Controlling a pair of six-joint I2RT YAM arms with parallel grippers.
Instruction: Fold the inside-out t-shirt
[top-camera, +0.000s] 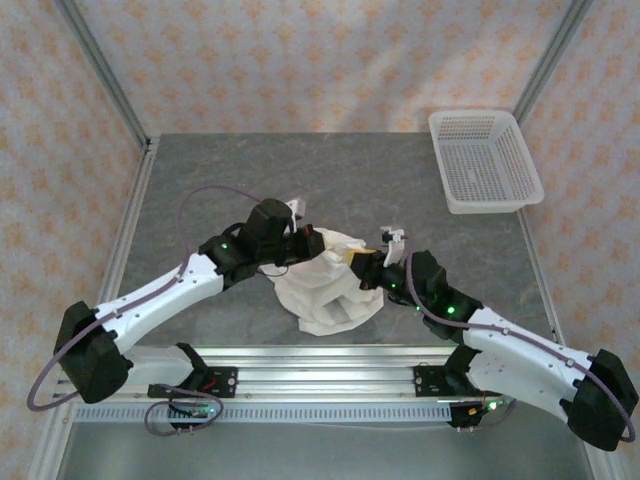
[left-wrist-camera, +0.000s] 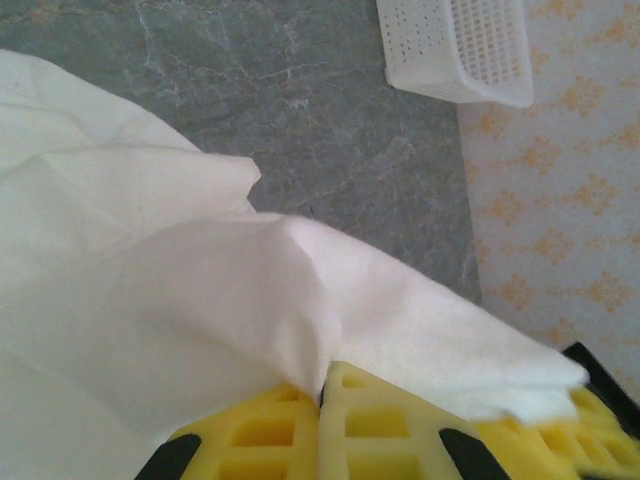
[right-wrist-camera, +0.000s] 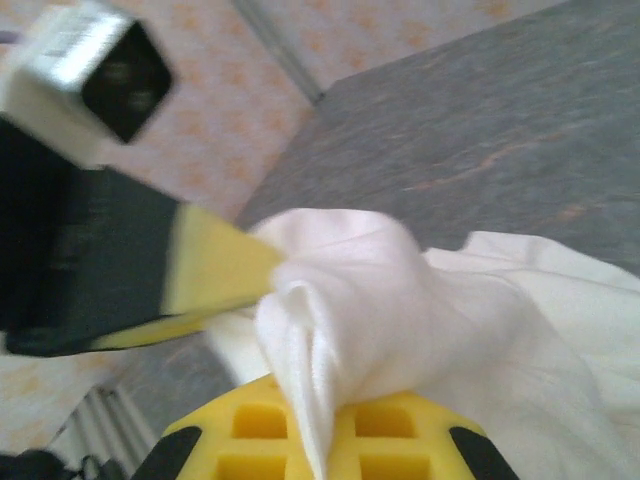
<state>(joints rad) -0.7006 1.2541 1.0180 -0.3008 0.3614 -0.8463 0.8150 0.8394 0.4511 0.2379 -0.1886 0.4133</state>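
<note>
One t-shirt (top-camera: 325, 290), soft crumpled white cloth, sits bunched on the grey marbled table (top-camera: 350, 170), near its front edge. The left gripper (top-camera: 318, 240) and right gripper (top-camera: 352, 258) each pinch a fold of it (both clamped tight, with yellow grid-textured pads (left-wrist-camera: 390, 430)). One rigid perforated plastic basket (top-camera: 485, 160) sits far right.

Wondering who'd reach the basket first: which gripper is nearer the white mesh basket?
Right. The right gripper, clamped on the t-shirt at its right side, sits closer to the basket in the far right corner; the left gripper pinches the shirt further left, farther from it.
</note>
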